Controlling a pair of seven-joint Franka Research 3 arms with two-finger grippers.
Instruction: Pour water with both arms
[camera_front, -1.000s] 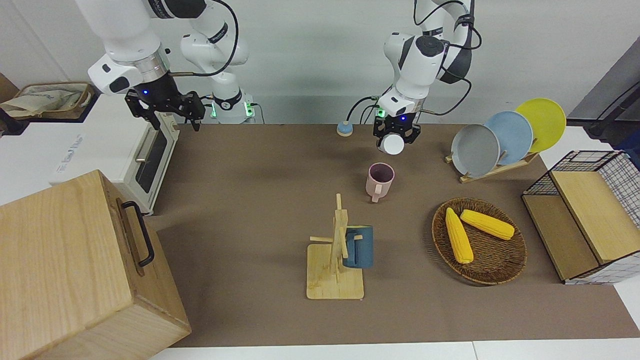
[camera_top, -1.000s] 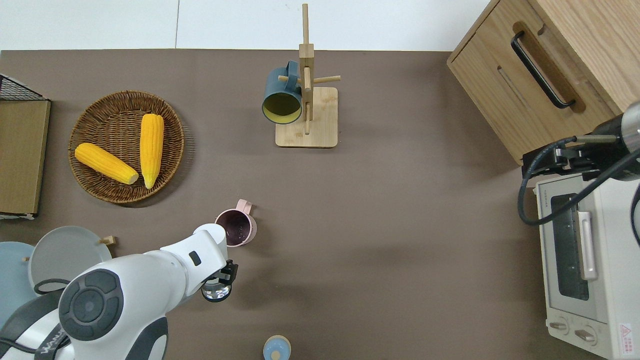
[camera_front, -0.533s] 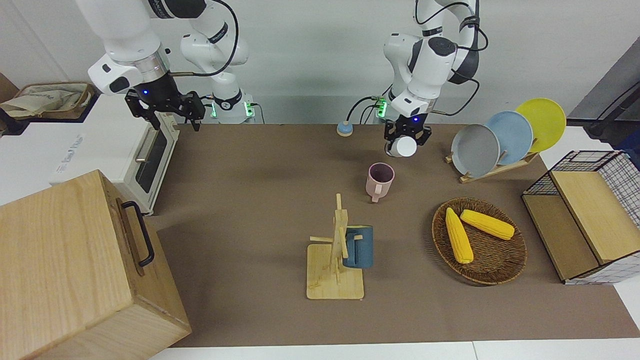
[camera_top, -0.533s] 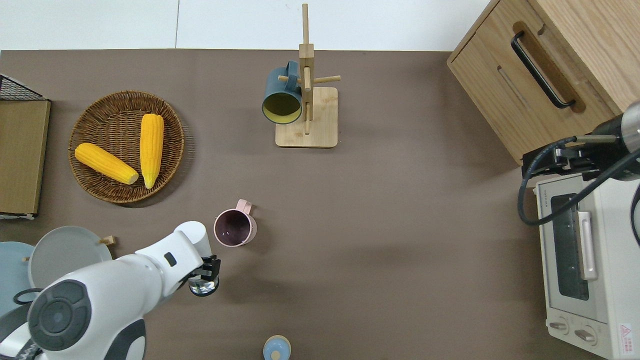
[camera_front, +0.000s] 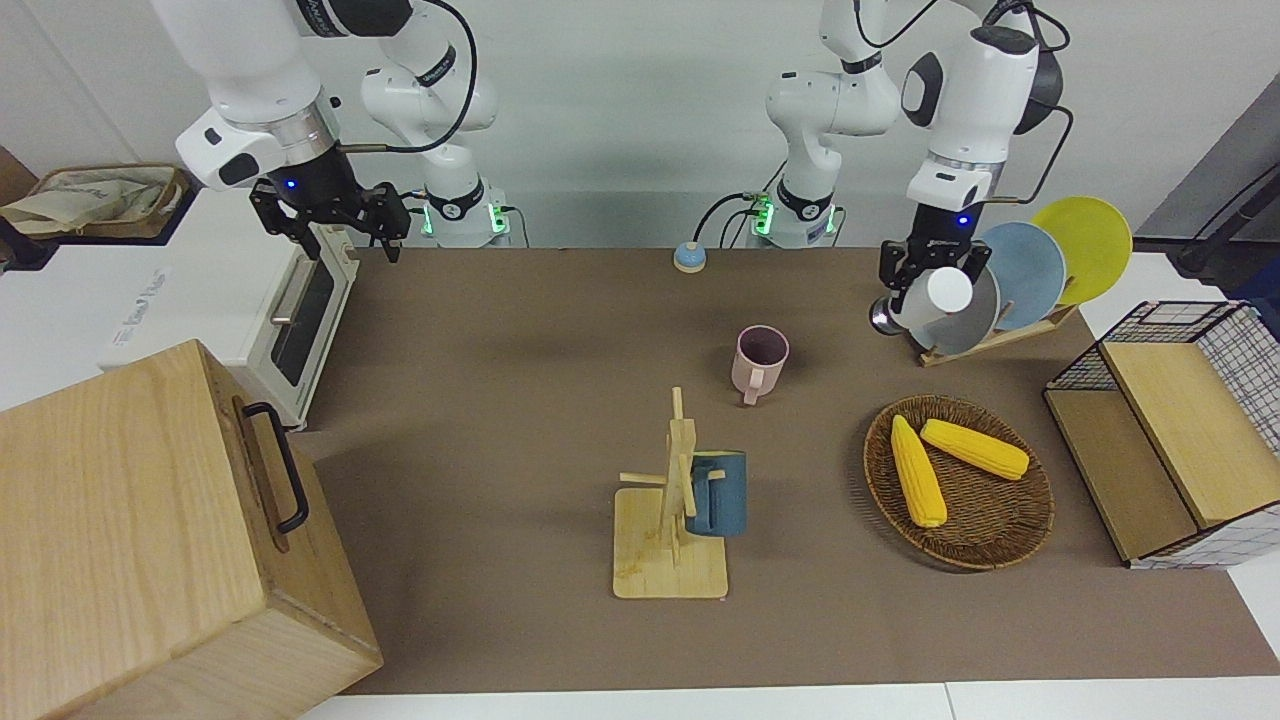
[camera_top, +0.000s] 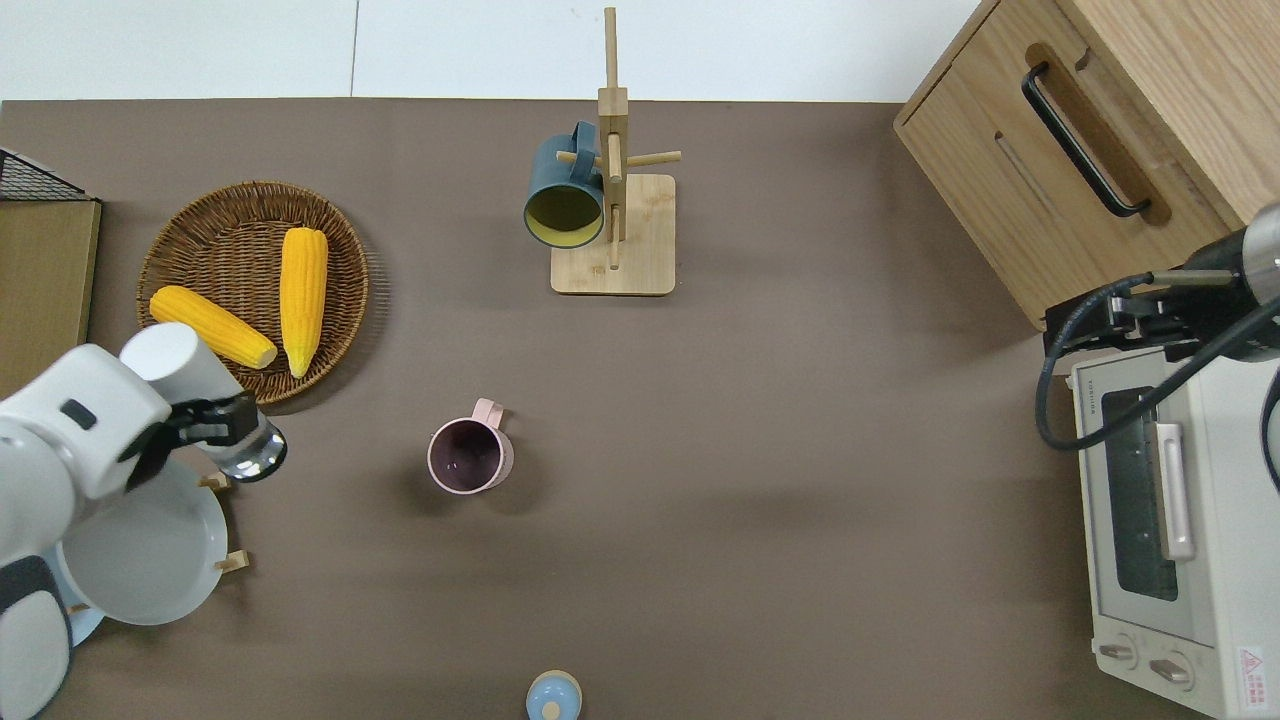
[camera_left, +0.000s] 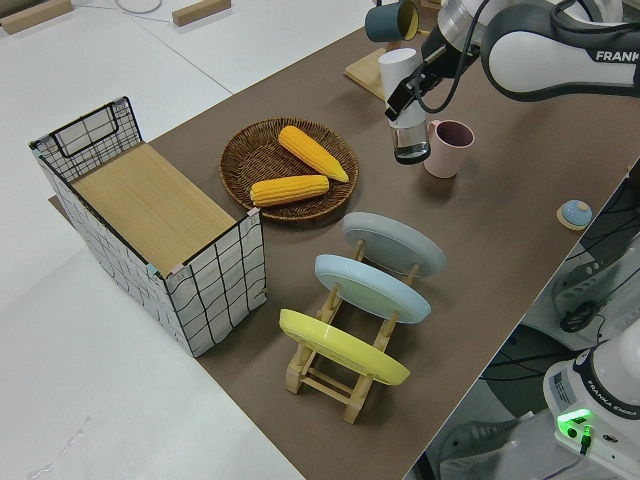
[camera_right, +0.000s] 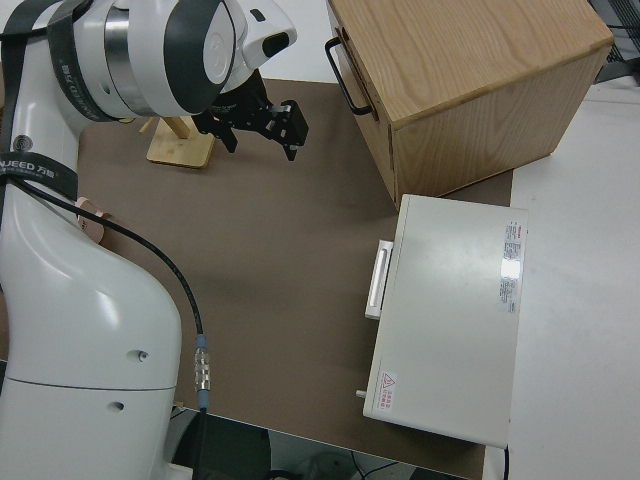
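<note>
1. Overhead view: the left gripper (camera_top: 210, 425) is clenched round a tilted bottle with a white end and a clear glass end (camera_top: 255, 455). It holds the bottle over the table between the grey round plate (camera_top: 140, 550) and the round wicker basket (camera_top: 355, 290).
2. The pink handled mug (camera_top: 470, 455) stands upright near mid-table, well apart from the bottle. Its inside looks dark, and I cannot tell whether it holds water.
3. The right gripper (camera_right: 262, 135) is parked, its jaws spread and empty.
4. Judged from this, no pouring is under way. If the mug is unfilled, the bottle must be carried over it and tipped.
</note>
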